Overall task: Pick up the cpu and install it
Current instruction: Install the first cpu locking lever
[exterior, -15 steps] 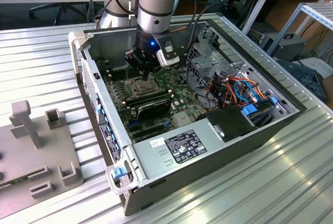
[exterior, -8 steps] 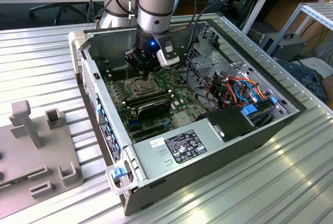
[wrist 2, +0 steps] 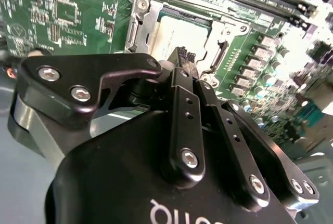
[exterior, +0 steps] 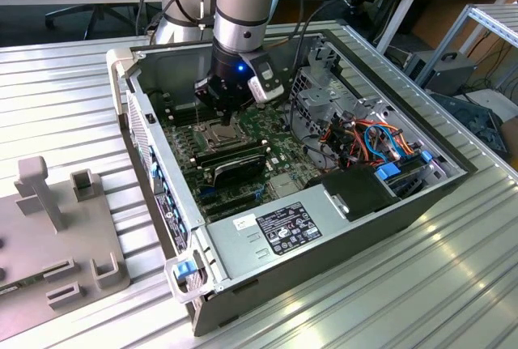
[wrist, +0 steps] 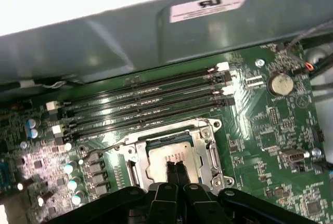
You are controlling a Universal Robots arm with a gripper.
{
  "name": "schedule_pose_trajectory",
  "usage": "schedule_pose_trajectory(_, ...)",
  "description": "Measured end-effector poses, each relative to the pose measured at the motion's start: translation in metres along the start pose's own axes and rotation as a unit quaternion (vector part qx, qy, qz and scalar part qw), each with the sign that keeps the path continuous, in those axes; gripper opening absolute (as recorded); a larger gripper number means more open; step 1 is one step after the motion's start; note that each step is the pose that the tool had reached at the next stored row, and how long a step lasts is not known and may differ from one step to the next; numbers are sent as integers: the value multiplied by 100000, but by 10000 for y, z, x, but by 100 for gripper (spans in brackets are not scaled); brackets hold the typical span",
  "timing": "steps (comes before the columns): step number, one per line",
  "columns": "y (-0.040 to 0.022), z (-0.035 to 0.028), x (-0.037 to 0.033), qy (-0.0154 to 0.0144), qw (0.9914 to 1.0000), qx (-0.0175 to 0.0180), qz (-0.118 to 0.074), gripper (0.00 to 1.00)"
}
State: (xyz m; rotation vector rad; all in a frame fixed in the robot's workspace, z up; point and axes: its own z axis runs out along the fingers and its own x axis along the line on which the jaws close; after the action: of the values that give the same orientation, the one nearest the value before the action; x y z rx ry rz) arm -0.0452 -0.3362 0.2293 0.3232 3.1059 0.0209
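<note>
Nearest us in the first wrist view, the gripper (wrist: 175, 168) has its two black fingers pressed together, with nothing between them that we can see. The tips hang right over the cpu (wrist: 160, 160); we cannot tell whether they touch it. The cpu lies flat inside the metal socket frame (wrist: 208, 154) on the green motherboard (wrist: 270, 125). Beyond run long black memory slots (wrist: 145, 107), then the grey case wall (wrist: 104, 37).

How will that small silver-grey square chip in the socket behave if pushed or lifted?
The small flat silver-grey square cpu probably stays stiff; its top looks like solid metal. Flat and thin, it should slide, not roll. The metal socket frame around it would likely block sideways pushes.
</note>
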Motion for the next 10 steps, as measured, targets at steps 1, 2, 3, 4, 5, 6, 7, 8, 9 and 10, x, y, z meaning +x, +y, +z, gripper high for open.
schedule_pose_trajectory(1,0,0,0,14,99995,-16,-949,11)
schedule_pose_trajectory(2,0,1,0,27,99982,-34,-1904,11)
schedule_pose_trajectory(3,0,2,0,47,99951,-53,-3135,11)
schedule_pose_trajectory(4,0,3,0,62,99917,-66,-4082,11)
schedule_pose_trajectory(5,0,3,0,85,99841,-92,-5635,11)
schedule_pose_trajectory(6,0,4,0,98,99785,-112,-6560,11)
schedule_pose_trajectory(7,0,5,0,115,99713,-124,-7566,11)
schedule_pose_trajectory(8,-1,6,0,137,99601,-134,-8922,11)
schedule_pose_trajectory(9,-1,7,0,151,99506,-148,-9923,11)
schedule_pose_trajectory(10,-1,8,0,165,99406,-165,-10877,11)
